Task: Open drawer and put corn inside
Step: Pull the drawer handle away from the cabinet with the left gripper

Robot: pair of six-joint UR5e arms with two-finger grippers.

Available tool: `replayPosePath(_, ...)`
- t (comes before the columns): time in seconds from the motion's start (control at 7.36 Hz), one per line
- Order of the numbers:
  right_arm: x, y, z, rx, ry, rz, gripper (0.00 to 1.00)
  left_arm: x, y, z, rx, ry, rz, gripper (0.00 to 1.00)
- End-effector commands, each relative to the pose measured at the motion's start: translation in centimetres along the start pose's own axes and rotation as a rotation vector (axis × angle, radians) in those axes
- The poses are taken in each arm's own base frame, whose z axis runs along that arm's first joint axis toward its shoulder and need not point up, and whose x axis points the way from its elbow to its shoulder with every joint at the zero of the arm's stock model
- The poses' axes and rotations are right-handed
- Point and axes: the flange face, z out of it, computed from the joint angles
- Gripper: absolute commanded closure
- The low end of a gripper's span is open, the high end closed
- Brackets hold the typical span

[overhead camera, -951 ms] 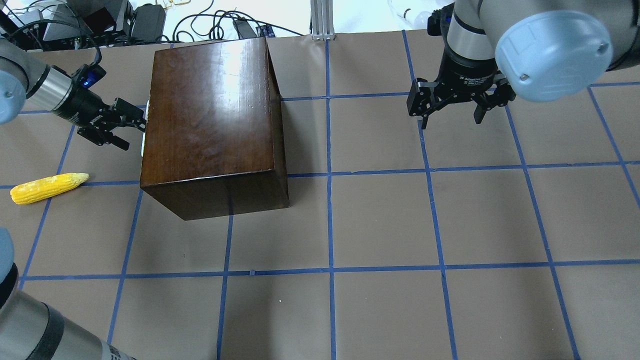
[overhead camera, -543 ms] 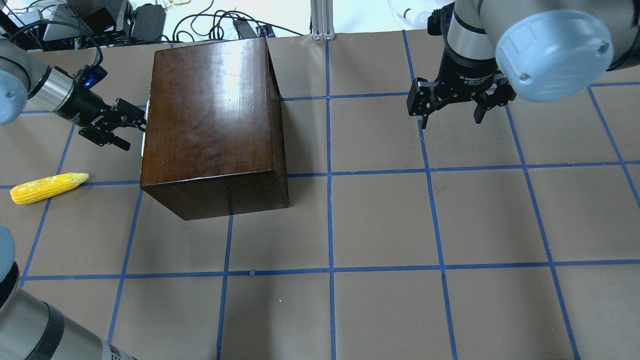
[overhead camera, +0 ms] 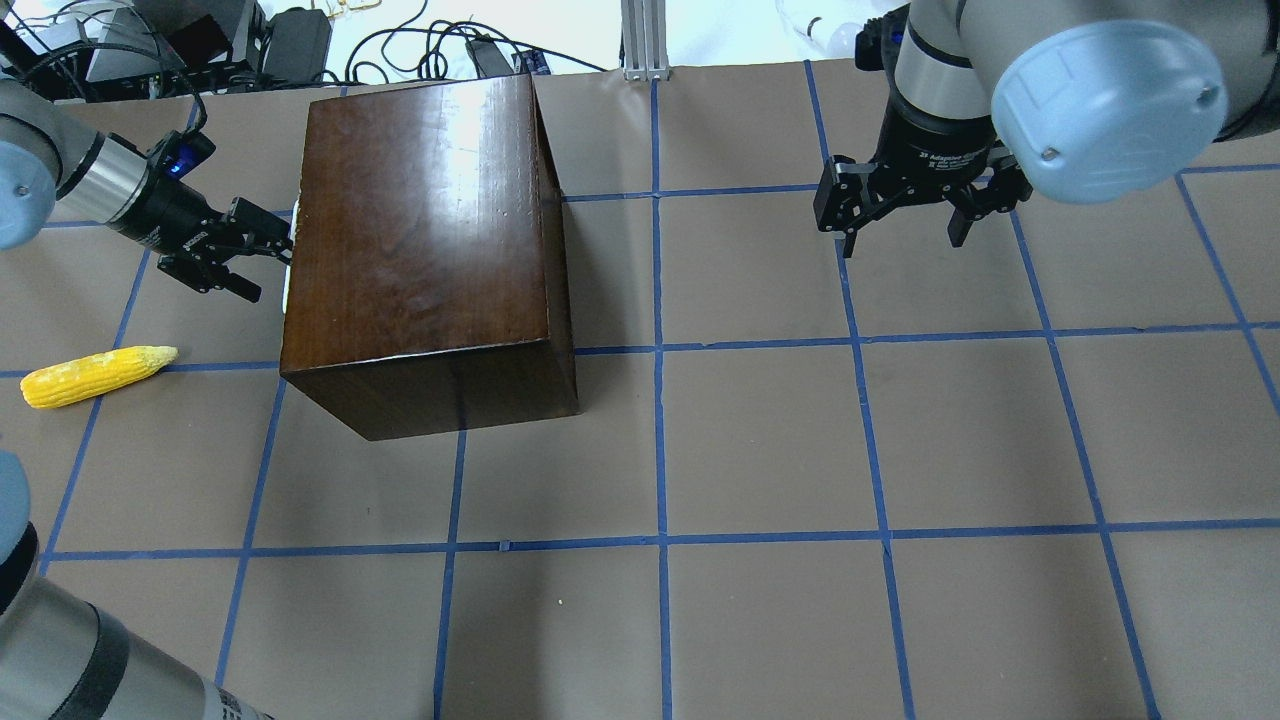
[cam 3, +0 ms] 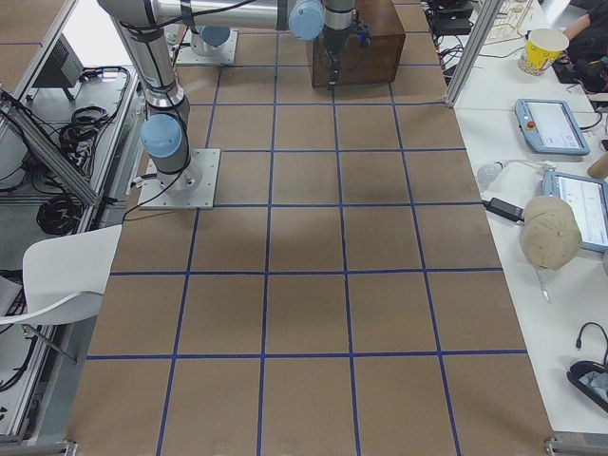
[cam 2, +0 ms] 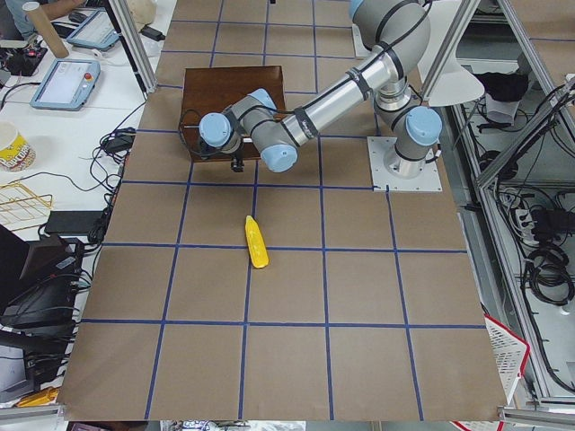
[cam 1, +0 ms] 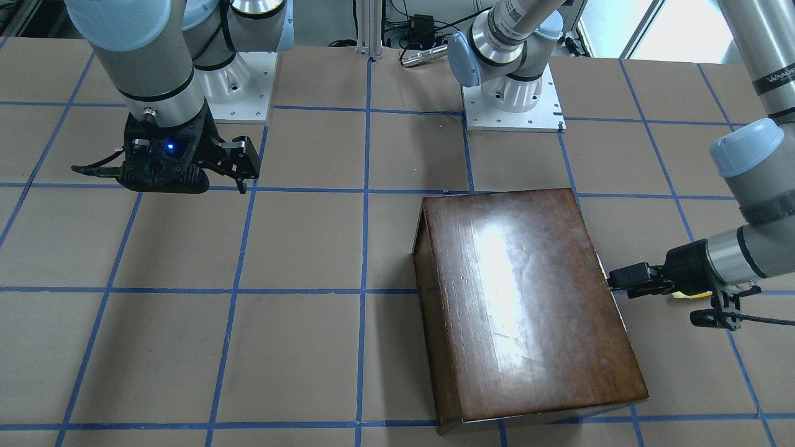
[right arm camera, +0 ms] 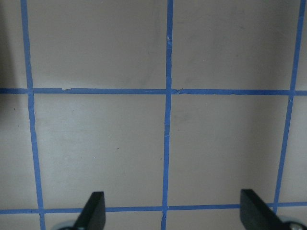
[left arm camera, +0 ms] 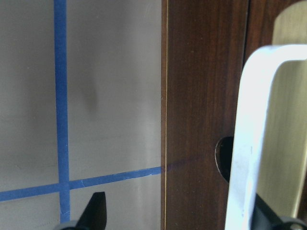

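- Straddles the drawer (left arm camera: 206, 72) handle (left arm camera: 249, 143) with the left gripper (overhead camera: 264, 264), jaws apart.
- Hangs the right gripper (overhead camera: 900, 240) spread wide over the tabletop (overhead camera: 760, 440).
- Leaves the corn (overhead camera: 95, 375) lying near the box (overhead camera: 420, 220).

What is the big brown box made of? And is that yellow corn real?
The box looks like wood with a shiny dark-brown varnish: grain lines run along it and light glares off its top. The corn may be a plastic or rubber toy: its yellow is very even, with bumpy kernels and a paler tip. From these views, real corn cannot be ruled out.
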Motion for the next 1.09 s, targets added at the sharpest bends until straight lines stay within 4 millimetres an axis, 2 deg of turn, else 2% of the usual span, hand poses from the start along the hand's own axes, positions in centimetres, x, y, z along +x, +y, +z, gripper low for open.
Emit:
replayPosePath(0.0, 0.0, 0.0, 0.0, 0.000, 0.000, 0.000, 0.00, -0.3, -0.1, -0.4, 0.011, -0.044, 0.009, 0.00)
replayPosePath(0.95, 0.0, 0.0, 0.0, 0.000, 0.000, 0.000, 0.00, -0.8, -0.1, -1.5, 0.014, -0.096, 0.014, 0.00)
